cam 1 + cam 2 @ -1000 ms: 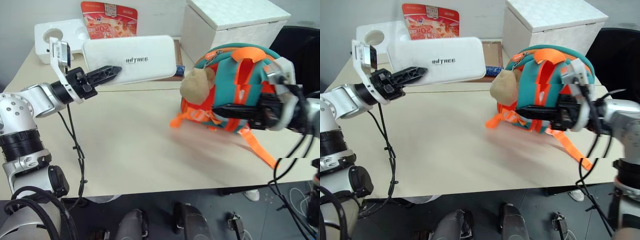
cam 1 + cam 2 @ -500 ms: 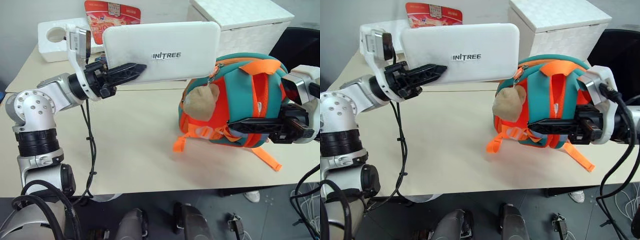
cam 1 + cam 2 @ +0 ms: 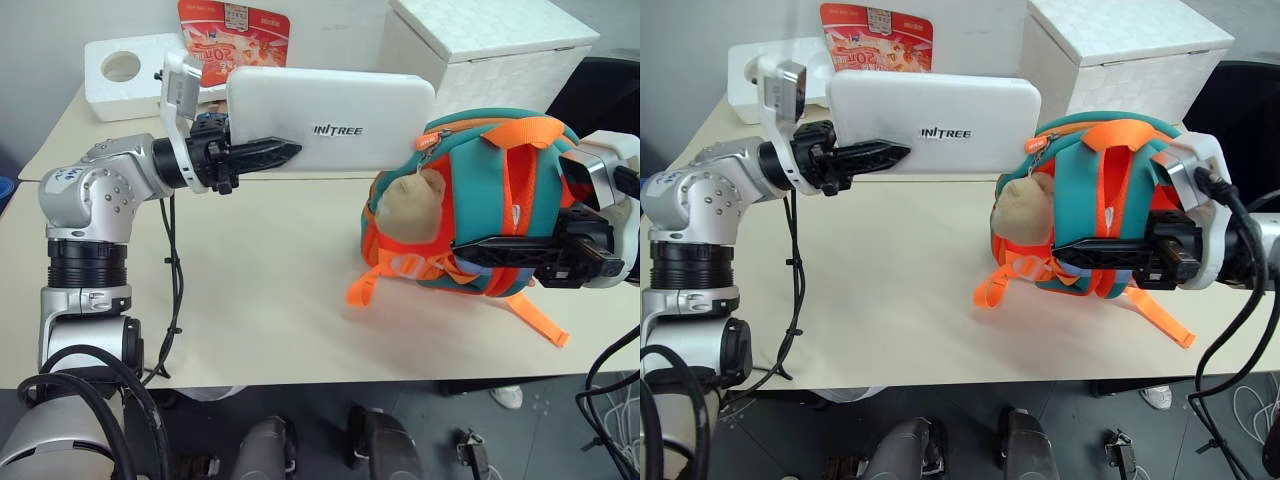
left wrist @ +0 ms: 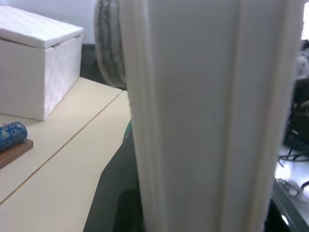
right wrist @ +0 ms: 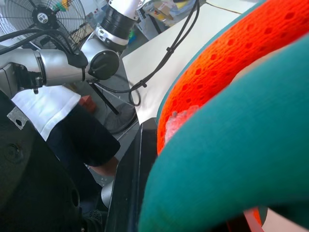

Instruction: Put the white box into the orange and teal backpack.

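My left gripper (image 3: 287, 152) is shut on the white box (image 3: 340, 118), a flat case with dark lettering, and holds it level in the air above the table's back half. The box's right end reaches close to the top of the orange and teal backpack (image 3: 500, 180). In the left wrist view the box's edge (image 4: 203, 121) stands right in front of the camera. The backpack stands upright at the table's right, with a tan plush toy (image 3: 410, 205) on its front. My right gripper (image 3: 466, 247) is shut on the backpack's side, its teal and orange fabric (image 5: 251, 96) pressed against the fingers.
A big white lidded box (image 3: 480, 50) stands behind the backpack. At the back left lie a white foam block with a round hole (image 3: 125, 75) and a red packet (image 3: 235, 35). A blue object on a wooden board (image 4: 12, 135) lies near the big box. The table (image 3: 270, 300) ends close in front.
My left arm has carried the white box to the right, toward the backpack, and rolled the wrist. The backpack has shifted slightly toward the table's front and now holds still in my right gripper.
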